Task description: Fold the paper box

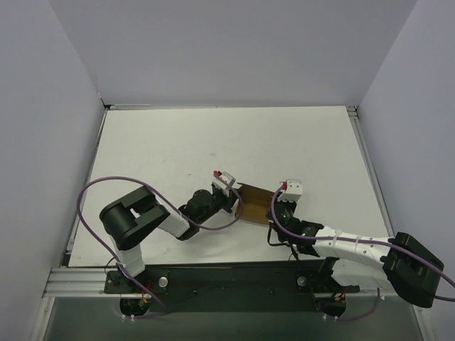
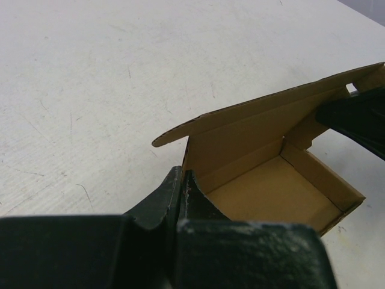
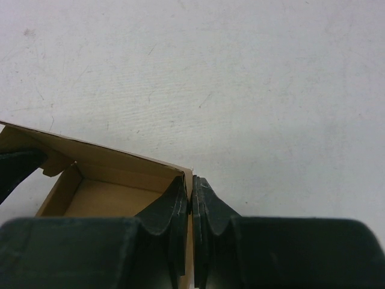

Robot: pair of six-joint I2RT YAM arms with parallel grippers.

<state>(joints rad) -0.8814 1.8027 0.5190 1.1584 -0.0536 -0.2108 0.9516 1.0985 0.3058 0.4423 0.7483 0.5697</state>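
Note:
The paper box [image 1: 254,202] is brown cardboard, standing half formed on the white table between my two grippers. In the left wrist view the paper box [image 2: 271,192] shows a flat floor, raised side walls and a long flap tilted up behind. My left gripper [image 2: 182,177] is shut on its left wall, one finger inside and one outside. My right gripper [image 3: 192,183] is shut on the opposite wall of the paper box [image 3: 108,195], with cardboard showing between the fingers. From above, the left gripper [image 1: 236,201] and right gripper [image 1: 274,211] hold the box's two ends.
The white table [image 1: 213,142] stretches away behind the box. Grey walls enclose it on the left, right and far sides. A black rail [image 1: 227,277] carrying both arm bases runs along the near edge. Purple cables loop beside each arm.

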